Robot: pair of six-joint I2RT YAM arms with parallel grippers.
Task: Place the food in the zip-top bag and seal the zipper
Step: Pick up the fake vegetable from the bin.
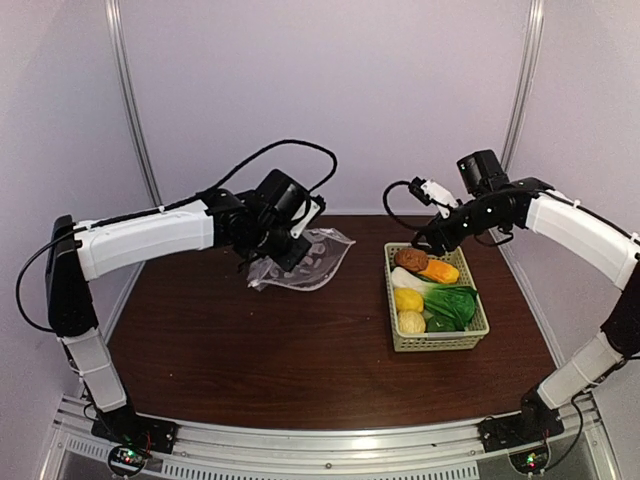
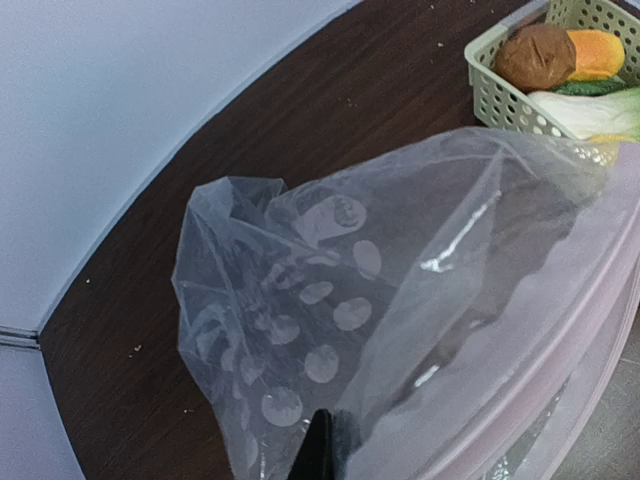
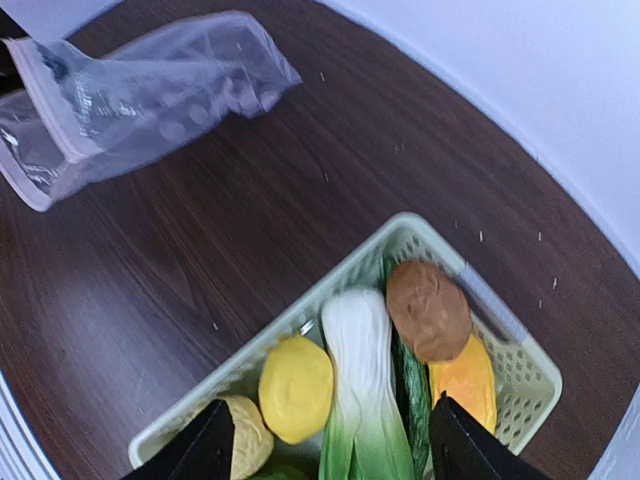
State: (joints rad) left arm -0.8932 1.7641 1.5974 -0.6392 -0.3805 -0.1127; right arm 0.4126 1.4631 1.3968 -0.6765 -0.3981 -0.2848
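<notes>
Two arms are reaching over the dark table (image 1: pixel 220 340), one toward each of the task's things. On the left side, the left gripper (image 1: pixel 289 254) is pinching the zip-top bag (image 1: pixel 318 260) near its mouth. It is holding that end up off the wood, while the far end is lying crumpled on the surface. In the left wrist view the plastic is draping across most of the picture and hiding all but one dark fingertip (image 2: pixel 318 452), so the grip is showing best from above. The zipper (image 3: pixel 48 102) is running as a pale pinkish strip along the lifted edge.

All of the food (image 1: pixel 428 300) is sitting in the pale green basket (image 1: pixel 481 322), well apart from the bag on the table's right side. The brown round one (image 1: pixel 411 259) and the orange piece (image 1: pixel 440 270) are lying at the far end. The bok choy (image 1: pixel 452 303) is stretching along the middle, and a lemon and a tan round item are resting by the basket's left wall. The right gripper (image 3: pixel 330 430) is hovering just above the basket — jaws spread wide, holding nothing.
</notes>
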